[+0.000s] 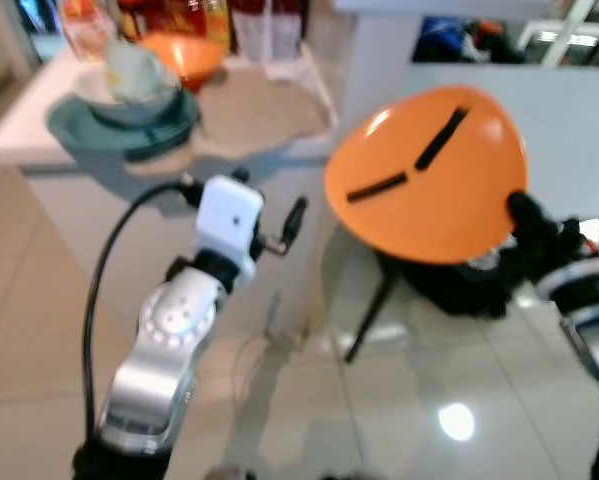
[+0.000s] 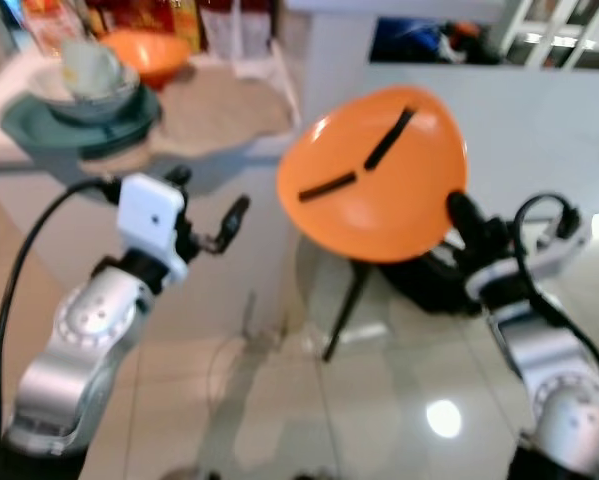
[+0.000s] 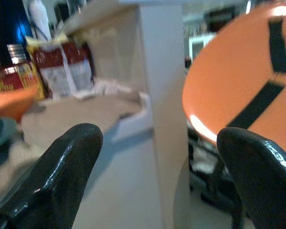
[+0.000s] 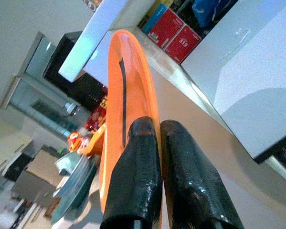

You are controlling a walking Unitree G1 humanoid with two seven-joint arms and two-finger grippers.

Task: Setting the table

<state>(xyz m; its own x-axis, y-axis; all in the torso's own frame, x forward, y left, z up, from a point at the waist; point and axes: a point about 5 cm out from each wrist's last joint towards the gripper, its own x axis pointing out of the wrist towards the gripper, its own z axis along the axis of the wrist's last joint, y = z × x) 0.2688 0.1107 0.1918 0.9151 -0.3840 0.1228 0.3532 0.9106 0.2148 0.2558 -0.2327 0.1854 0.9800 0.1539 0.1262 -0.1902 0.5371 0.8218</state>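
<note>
1. Nearest the head camera we see the left arm's silver forearm, raised, with its left gripper (image 1: 291, 222) pointing toward the counter. In the left wrist view its fingers (image 3: 66, 171) stand wide apart, released, with nothing between them.

2. The right gripper (image 2: 466, 222) is clenched on the rim of the orange plate (image 1: 429, 175). In the right wrist view the two black fingers (image 4: 138, 176) press together with the plate's edge pinched between them.

3. The plate hangs in the air, tilted steeply toward the camera, near the corner of the white counter (image 1: 29, 125) and above the tiled floor (image 1: 399, 400). Two black strips cross its face.

4. On the counter we note a teal plate (image 1: 119, 130) carrying a pale bowl (image 1: 129, 95), an orange bowl (image 1: 179, 55) behind them, and a beige placemat (image 1: 254, 110) beside them.

5. Risk, as we judge it: the hold is only a thin pinch at the rim, and the plate is nearly on edge. A quick swing could let it pivot or slip out, and it would fall to hard tile.

6. Second risk: the plate is near the counter's corner post. Carried inward at this tilt, its rim could strike the edge and twist in the grip, or sweep the stacked dishes when lowered onto the mat.
</note>
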